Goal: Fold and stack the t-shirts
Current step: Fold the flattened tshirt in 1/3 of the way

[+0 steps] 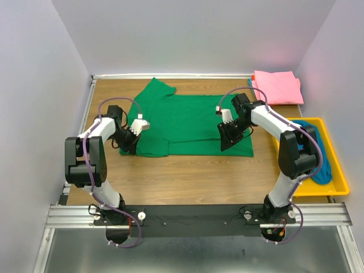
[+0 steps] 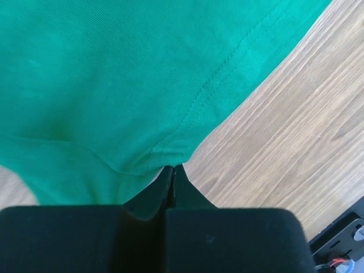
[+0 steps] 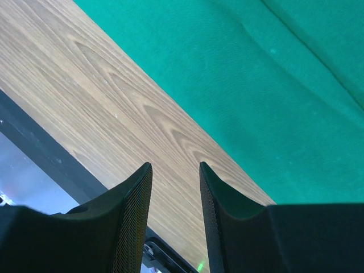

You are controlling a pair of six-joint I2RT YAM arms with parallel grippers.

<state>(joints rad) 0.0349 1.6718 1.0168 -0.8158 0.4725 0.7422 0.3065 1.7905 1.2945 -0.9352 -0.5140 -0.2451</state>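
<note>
A dark green t-shirt [image 1: 187, 119] lies spread flat on the wooden table [image 1: 193, 176]. My left gripper [image 1: 126, 147] is at its near-left corner; in the left wrist view the gripper [image 2: 172, 169] is shut on the hem of the green shirt [image 2: 114, 74]. My right gripper [image 1: 226, 142] is over the shirt's near-right part. In the right wrist view it [image 3: 175, 165] is open and empty, above bare wood just beside the shirt's edge [image 3: 273, 85]. A folded pink t-shirt [image 1: 277, 86] lies at the back right. A teal-blue t-shirt [image 1: 319, 153] lies crumpled in the tray.
A yellow plastic tray [image 1: 341, 182] stands at the table's right edge. White walls close in the table at the back and both sides. A black rail [image 1: 193, 215] with the arm bases runs along the near edge.
</note>
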